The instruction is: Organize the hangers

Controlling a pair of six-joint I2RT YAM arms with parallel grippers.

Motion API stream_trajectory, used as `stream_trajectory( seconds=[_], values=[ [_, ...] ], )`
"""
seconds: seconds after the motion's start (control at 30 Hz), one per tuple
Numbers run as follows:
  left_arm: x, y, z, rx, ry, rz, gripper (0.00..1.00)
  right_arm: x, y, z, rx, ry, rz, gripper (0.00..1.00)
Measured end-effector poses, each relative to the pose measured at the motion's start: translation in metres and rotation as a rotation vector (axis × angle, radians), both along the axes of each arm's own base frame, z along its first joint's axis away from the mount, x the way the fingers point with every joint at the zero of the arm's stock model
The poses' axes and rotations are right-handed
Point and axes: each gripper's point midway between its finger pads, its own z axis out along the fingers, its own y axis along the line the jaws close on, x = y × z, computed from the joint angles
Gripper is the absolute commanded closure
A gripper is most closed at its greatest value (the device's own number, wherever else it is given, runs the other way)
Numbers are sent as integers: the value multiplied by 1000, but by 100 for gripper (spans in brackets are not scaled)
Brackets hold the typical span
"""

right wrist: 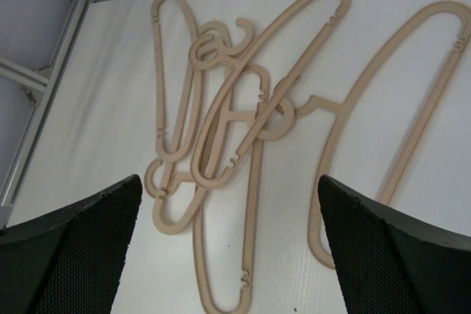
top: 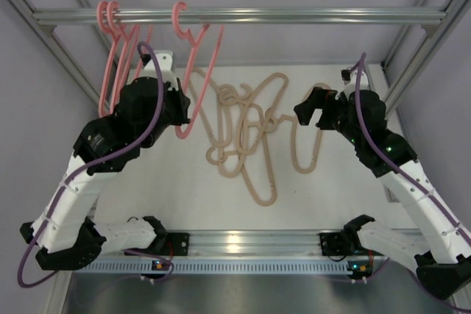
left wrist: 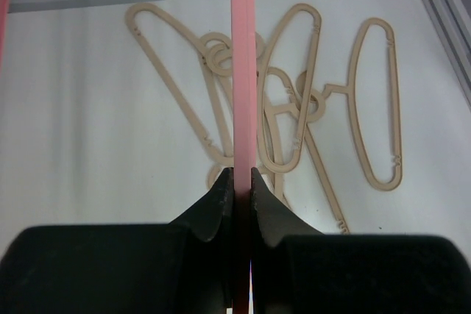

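Two pink hangers [top: 104,17] hang by their hooks at the left end of the silver bar [top: 309,16]. A third pink hanger [top: 208,71] has its hook over the bar further right. My left gripper [top: 182,117] is shut on its lower part, and the pink strip [left wrist: 241,71] runs straight up between the closed jaws [left wrist: 241,182]. Several beige hangers [top: 243,137] lie tangled flat on the white table; they also show in the left wrist view [left wrist: 294,108] and the right wrist view [right wrist: 235,123]. My right gripper [top: 303,108] is open and empty above the pile's right side [right wrist: 228,182].
Aluminium frame posts rise at both sides of the table [top: 412,71], [right wrist: 44,93]. A metal rail [top: 250,240] runs along the near edge between the arm bases. A grey wall stands behind the bar.
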Motion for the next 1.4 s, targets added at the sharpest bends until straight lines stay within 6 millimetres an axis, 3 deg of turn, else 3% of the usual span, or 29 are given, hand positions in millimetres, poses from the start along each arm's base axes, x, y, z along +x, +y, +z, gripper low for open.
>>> stream_trajectory(
  seconds=[0.13,0.27,0.5,0.77,1.17,1.4],
  values=[
    [3,14,18,17,0,36,100,-2,2,-5,-3,6,17,1],
    [16,22,16,71,38,71,100,-4,4,-5,7,-2,35,1],
    [47,34,-4,150,140,110,100,-5,6,-3,20,-17,48,1],
    [49,69,-15,158,230,132,100,-7,8,-11,21,-5,64,0],
    [56,97,-25,133,287,180,100,-9,14,-14,34,1,97,1],
    [78,117,-37,143,324,266,100,-9,18,-13,43,-4,115,1]
  ],
)
